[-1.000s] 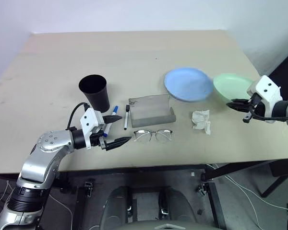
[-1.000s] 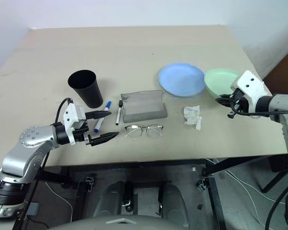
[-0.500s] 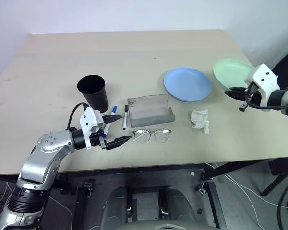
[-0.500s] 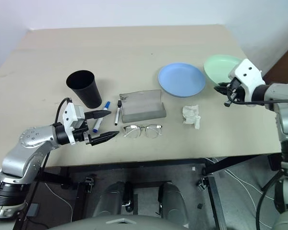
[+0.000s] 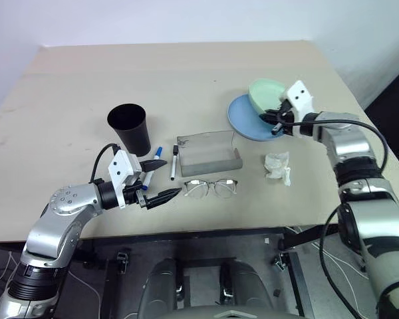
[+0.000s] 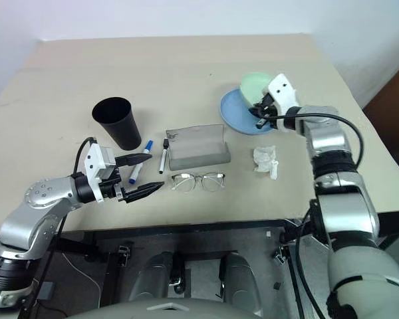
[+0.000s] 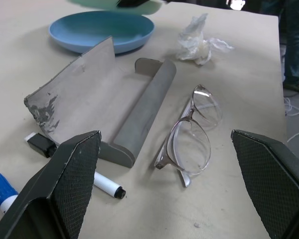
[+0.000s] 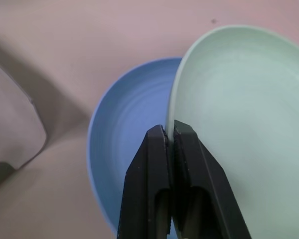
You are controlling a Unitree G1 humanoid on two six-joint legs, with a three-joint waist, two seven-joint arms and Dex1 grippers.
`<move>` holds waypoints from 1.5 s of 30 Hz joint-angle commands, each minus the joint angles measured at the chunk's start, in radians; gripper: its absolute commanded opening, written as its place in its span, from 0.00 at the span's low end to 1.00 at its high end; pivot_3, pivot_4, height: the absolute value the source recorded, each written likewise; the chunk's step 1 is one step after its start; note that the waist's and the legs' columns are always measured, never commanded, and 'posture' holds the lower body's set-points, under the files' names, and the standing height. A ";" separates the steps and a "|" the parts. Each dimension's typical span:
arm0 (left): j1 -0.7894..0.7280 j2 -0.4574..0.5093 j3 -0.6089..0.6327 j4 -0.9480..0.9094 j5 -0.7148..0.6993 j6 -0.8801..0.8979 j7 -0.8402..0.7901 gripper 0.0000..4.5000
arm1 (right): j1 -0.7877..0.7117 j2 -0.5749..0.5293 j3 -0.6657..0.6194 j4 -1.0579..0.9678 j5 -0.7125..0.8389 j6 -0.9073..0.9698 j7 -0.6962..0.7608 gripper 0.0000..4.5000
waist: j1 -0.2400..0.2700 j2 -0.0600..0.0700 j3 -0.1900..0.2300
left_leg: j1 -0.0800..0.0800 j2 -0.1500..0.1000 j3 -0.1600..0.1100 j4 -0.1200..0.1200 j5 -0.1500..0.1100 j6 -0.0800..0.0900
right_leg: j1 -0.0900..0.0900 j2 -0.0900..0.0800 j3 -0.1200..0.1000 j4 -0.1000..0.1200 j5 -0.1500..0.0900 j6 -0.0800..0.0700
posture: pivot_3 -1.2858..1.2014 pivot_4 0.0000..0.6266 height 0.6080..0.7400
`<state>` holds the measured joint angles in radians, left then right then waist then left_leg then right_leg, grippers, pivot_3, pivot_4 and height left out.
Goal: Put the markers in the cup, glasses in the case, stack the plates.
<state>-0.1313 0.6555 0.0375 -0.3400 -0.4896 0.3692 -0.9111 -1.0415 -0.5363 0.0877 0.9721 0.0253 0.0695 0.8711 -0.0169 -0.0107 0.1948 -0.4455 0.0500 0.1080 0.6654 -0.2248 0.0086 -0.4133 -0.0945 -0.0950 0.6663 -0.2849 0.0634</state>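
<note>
Carried in from the right, now over blue plate — green plate pinched by right gripper; stacking — needs lowering, release; left gripper agape

Cup at left; markers between cup and case; glasses before case; plates behind tissue, at right.

Left gripper jaws spread wide; right gripper jaws clamped.
</note>
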 commanded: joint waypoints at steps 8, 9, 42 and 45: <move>0.018 0.011 0.039 -0.058 -0.013 0.000 0.016 0.98 | -0.043 0.048 0.019 0.082 -0.052 -0.050 0.086 0.00 | -0.001 0.000 0.000 | 0.001 0.000 0.000 0.000 0.000 0.001 | 0.000 0.000 0.000 0.002 0.000 0.001 | 0.52 0.24 0.70; 0.019 0.009 0.038 -0.059 -0.011 -0.001 0.018 0.98 | -0.044 0.050 0.019 0.082 -0.053 -0.044 0.089 0.00 | -0.001 0.000 0.000 | 0.001 0.000 0.000 0.000 -0.001 0.002 | 0.000 0.000 0.000 0.002 0.000 0.001 | 0.52 0.24 0.70; -0.023 -0.003 0.018 -0.020 0.002 -0.013 0.010 0.98 | 0.151 -0.161 -0.119 -0.456 0.139 0.344 0.297 1.00 | 0.004 0.001 0.000 | 0.000 0.000 -0.001 -0.001 -0.001 0.002 | -0.001 -0.002 0.000 0.001 0.000 0.000 | 0.52 0.24 0.70; -0.025 -0.004 0.018 -0.013 0.006 -0.018 0.009 0.98 | 0.248 -0.220 -0.154 -0.575 0.190 0.445 0.308 1.00 | 0.002 0.002 0.001 | 0.000 0.000 -0.001 -0.001 -0.001 0.003 | -0.001 -0.002 0.000 0.001 0.000 0.000 | 0.52 0.24 0.70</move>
<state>-0.1471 0.6515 0.0469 -0.3432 -0.4831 0.3656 -0.9021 -0.7959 -0.7210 -0.0192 0.4894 0.1743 0.4675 1.1702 -0.0153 -0.0090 0.1958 -0.4460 0.0497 0.1070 0.6639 -0.2257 0.0113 -0.4149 -0.0965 -0.0952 0.6673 -0.2846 0.0635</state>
